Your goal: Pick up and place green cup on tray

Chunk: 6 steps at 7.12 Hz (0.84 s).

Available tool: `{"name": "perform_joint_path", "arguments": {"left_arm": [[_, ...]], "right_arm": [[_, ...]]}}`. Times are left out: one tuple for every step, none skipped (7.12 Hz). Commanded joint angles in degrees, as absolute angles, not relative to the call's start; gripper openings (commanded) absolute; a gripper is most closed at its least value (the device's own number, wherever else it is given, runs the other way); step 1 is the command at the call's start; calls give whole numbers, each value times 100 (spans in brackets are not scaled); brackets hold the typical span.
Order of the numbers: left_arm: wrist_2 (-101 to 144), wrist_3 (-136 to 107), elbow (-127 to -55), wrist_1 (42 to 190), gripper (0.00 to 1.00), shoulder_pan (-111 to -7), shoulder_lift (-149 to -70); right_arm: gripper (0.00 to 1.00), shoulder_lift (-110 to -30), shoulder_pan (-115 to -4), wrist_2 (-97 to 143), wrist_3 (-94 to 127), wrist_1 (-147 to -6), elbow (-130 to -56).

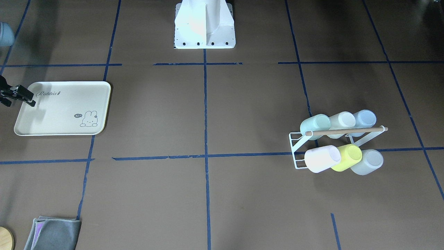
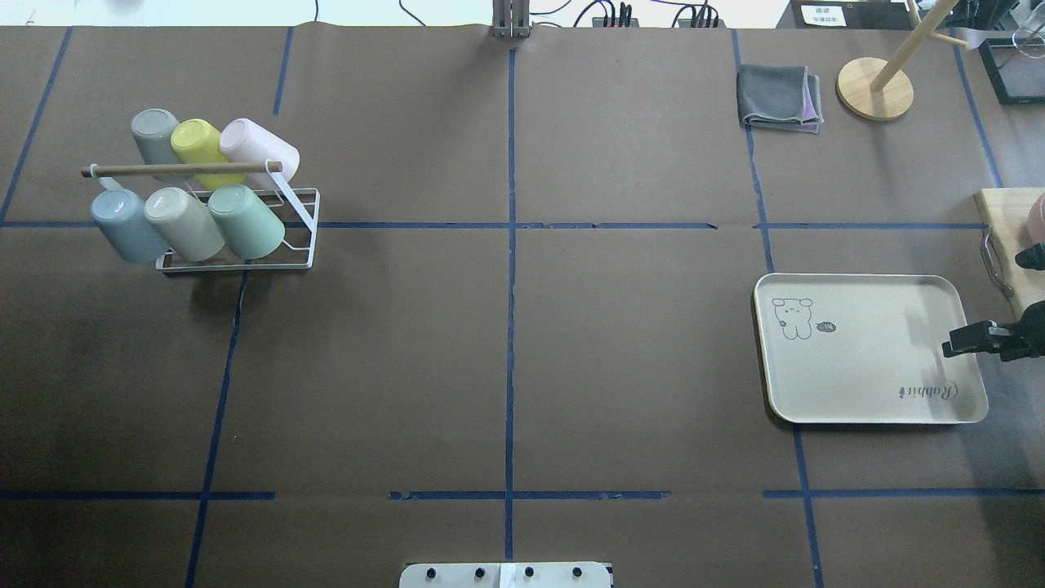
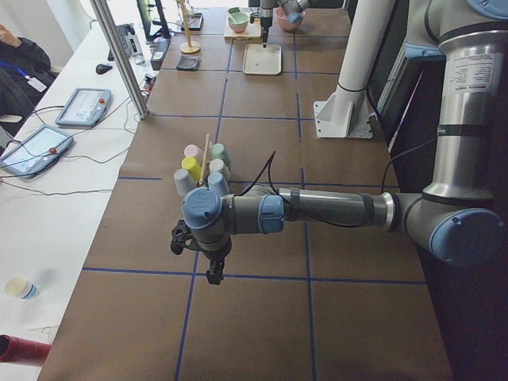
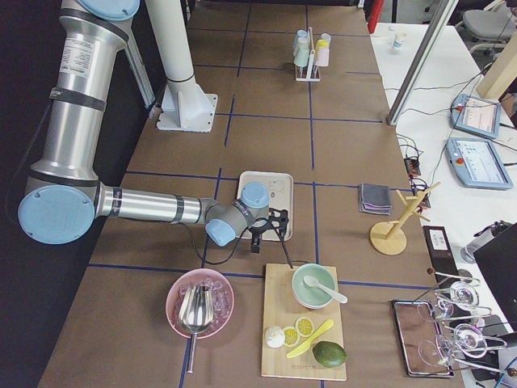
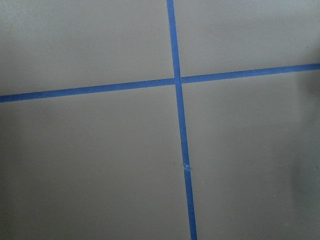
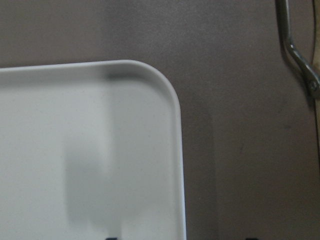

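green cup (image 2: 247, 222) sits stored on rack (image 2: 304, 245); right claw (image 2: 984, 341) spread, empty, straddling tray (image 2: 865, 359) rim; left claw (image 3: 210, 266): spread, empty, high above table.

Overhead view: white wire rack (image 2: 298, 229) stood at 10 o'clock on brown-papered table (image 2: 637, 367), wooden rod (image 2: 180, 169) across top. Cups sat tilted on it: grey cup (image 2: 153, 135), yellow-green cup (image 2: 198, 144), pink cup (image 2: 260, 149) in far row; blue cup (image 2: 122, 226), cream cup (image 2: 181, 223) in near row. Folded grey cloth (image 2: 778, 96) lay at 1 o'clock, round-based wooden stand (image 2: 874, 88) just beside, at its 3 o'clock. Blue tape lines (image 2: 510, 327) gridded table.

Right-side view: wooden board (image 4: 303, 343) at 6 o'clock carried pale bowl (image 4: 307, 295) with spoon (image 4: 325, 288), lemon slices (image 4: 299, 328), avocado (image 4: 329, 353). Pink bowl (image 4: 218, 311) with metal scoop (image 4: 194, 311) sat at board's 9 o'clock.
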State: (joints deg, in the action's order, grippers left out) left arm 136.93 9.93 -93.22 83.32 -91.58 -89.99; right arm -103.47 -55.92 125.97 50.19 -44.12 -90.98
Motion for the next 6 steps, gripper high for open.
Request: {"name": "perform_joint_path", "arguments": {"left_arm": [[13693,993,-9334,8332,100,-9158,-9000],[13693,993,-9343,8332,100,-9158,-9000],[13693,993,-9334,8332,100,-9158,-9009],[13693,993,-9334,8332,100,-9158,-9009],[13693,1002,-9334,8332,100,-9158,-9009],[13693,1002,-9334,8332,100,-9158,-9009]], "right_arm": [[71,-10345,-5590,12568,5019,-4412,-9088],[70,-10353,-5590,12568,5019,-4412,-9079],[70,-10354,-5590,12568,5019,-4412,-9062],[70,-10354,-5590,12560,5019,-4412,-9044],[66,-10354,-5590,12560,5019,-4412,-9044],[55,-10354,-5590,12568,5019,-4412,-9053]]}}
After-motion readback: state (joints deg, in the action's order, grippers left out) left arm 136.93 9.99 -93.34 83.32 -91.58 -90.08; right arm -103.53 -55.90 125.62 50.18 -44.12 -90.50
